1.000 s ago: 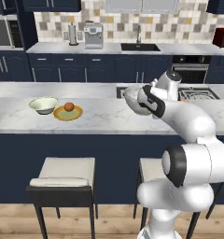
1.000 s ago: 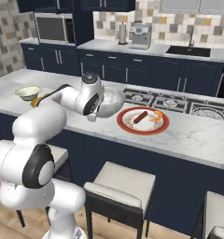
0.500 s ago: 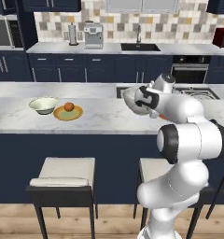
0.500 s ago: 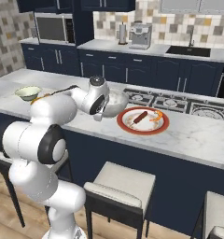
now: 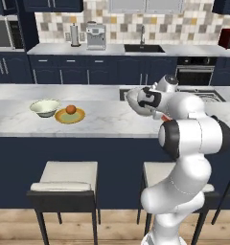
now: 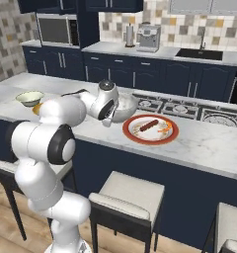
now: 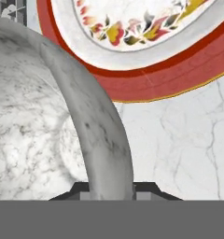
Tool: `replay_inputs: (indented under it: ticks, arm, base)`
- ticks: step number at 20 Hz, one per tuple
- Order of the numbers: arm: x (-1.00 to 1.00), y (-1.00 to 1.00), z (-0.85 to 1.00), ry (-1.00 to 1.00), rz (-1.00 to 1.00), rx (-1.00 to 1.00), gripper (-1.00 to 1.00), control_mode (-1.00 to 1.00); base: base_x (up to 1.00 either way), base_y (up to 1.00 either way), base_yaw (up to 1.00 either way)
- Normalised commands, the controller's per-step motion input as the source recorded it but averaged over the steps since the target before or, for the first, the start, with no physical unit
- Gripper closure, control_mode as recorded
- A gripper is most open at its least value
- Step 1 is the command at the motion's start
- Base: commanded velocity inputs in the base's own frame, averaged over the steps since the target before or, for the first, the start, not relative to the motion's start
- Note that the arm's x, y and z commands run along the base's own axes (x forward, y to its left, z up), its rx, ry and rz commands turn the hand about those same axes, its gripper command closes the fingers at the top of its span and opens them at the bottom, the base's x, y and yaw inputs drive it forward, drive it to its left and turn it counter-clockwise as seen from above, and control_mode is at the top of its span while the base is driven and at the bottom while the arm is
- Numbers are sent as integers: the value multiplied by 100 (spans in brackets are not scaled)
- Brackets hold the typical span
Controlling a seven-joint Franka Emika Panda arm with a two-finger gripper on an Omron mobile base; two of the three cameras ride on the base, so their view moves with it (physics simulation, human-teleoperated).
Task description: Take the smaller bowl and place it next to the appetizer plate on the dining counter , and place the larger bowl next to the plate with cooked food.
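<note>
The gripper is clamped on the rim of the larger bowl, one finger inside and one outside. The grey-white marbled bowl sits low over the marble bench, just beside the red-rimmed plate with cooked food (whether the bowl touches the top, I cannot tell). Farther along the bench, the smaller bowl rests right beside the yellow appetizer plate with its orange ball.
</note>
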Motion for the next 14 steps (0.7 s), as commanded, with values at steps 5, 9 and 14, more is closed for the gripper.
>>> replay_inputs:
  ticks: [5, 9, 14]
  arm:
    - [-9, 0, -5, -3, 0, 0, -100, -100]
    - [-44, 6, 5, -13, 0, 0, -100, -100]
    - [-51, 19, 59, -18, 0, 0, -100, -100]
  base:
    - [0, 0, 0]
    - [0, 0, 0]
    - [0, 0, 0]
